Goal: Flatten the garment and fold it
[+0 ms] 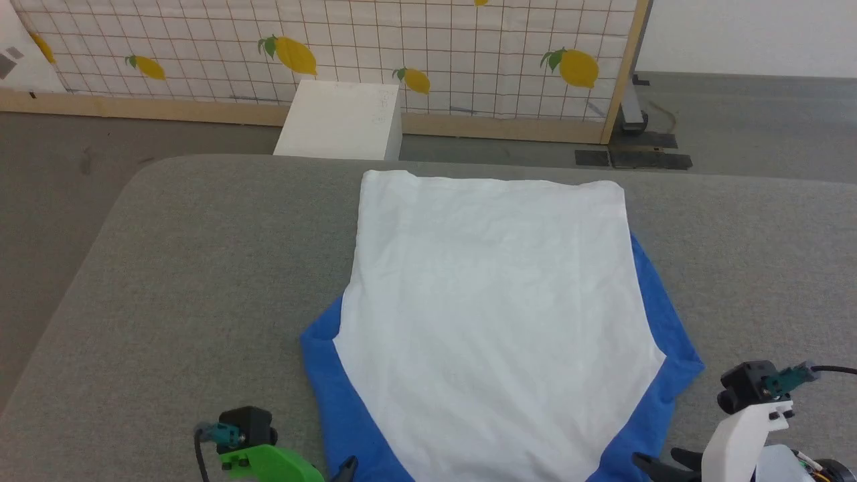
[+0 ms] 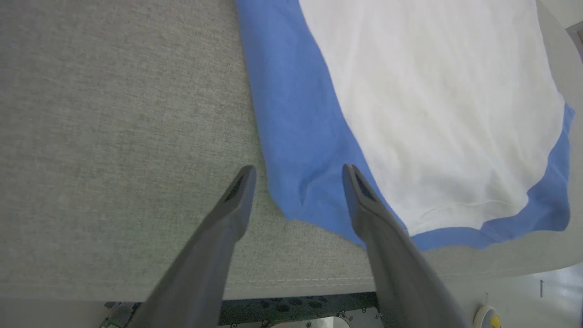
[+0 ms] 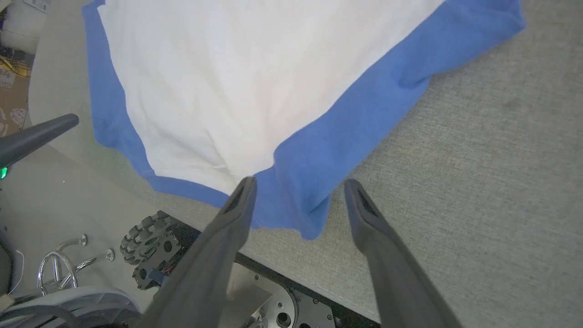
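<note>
While the garment (image 1: 495,308) lies spread flat on the grey table (image 1: 201,268), white body up and blue edging nearest me, my left gripper (image 2: 298,169) and right gripper (image 3: 298,182) hang over its two near corners, fingers parted wide, holding nothing, each pair straddling blue cloth.

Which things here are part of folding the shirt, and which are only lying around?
For the job: the garment, spread on the grey table; left gripper and right gripper, both open at its near blue corners.
Only lying around: white box, lemon-print screen, both beyond the table.
</note>
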Robot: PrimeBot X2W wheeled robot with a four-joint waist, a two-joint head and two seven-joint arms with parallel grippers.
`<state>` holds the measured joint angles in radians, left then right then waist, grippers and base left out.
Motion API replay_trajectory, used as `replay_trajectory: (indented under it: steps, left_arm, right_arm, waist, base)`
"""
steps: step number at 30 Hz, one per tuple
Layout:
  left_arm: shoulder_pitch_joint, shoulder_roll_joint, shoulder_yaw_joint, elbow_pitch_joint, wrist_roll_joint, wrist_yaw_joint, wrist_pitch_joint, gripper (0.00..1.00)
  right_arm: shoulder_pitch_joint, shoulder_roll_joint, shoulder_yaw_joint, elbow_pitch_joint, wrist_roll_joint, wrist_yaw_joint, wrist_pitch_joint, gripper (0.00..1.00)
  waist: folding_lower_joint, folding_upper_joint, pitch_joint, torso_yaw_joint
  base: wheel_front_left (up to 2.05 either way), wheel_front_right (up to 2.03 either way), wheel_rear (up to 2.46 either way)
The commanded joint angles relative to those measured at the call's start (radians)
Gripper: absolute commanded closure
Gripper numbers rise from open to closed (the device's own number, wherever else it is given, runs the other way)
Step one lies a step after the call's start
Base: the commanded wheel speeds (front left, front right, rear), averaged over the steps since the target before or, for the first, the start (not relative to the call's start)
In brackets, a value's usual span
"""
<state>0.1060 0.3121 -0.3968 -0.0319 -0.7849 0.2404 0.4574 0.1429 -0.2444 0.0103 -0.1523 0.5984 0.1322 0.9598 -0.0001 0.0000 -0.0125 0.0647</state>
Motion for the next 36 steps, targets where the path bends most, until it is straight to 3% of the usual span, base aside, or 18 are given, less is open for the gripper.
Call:
replay_trajectory:
  steps: [1,6,12,17,27,36]
  left_arm:
    - [0.004,0.006,0.006,-0.005,-0.001,0.008,-0.004,0.0]
    - [-0.017,0.005,0.048,-0.026,0.04,0.0,-0.132,0.0]
    - [-0.074,0.0,0.127,-0.055,0.149,-0.022,-0.437,0.0]
    - [-0.117,-0.004,0.159,-0.07,0.243,-0.036,-0.658,0.0]
    - [-0.204,-0.055,0.19,-0.155,0.435,-0.062,-0.719,0.0]
    - [-0.23,-0.142,0.227,-0.176,0.533,-0.12,-0.719,0.0]
  right_arm:
    - [-0.015,0.004,-0.005,-0.001,-0.006,-0.002,-0.011,0.0]
    - [-0.04,0.024,-0.048,-0.001,-0.009,-0.002,-0.063,0.0]
    - [-0.151,0.073,-0.163,0.018,-0.07,-0.002,-0.205,0.0]
    - [-0.332,0.079,-0.224,0.111,-0.138,-0.002,-0.273,0.0]
    - [-0.672,-0.015,-0.194,0.389,-0.306,-0.002,-0.218,0.0]
    - [-0.815,-0.082,-0.096,0.532,-0.415,-0.002,-0.12,0.0]
  waist:
    - [0.0001,0.0,-0.001,0.0]
    - [0.0001,0.0,0.002,-0.001]
    - [0.0001,0.0,0.046,-0.005]
    - [0.0001,0.0,0.118,-0.008]
    - [0.0001,0.0,0.294,0.046]
    - [0.0001,0.0,0.397,0.083]
  base:
    - [0.0,0.0,0.0]
    - [0.0,0.0,0.0]
    - [0.0,0.0,0.0]
    - [0.0,0.0,0.0]
    - [0.0,0.0,0.0]
    - [0.0,0.0,0.0]
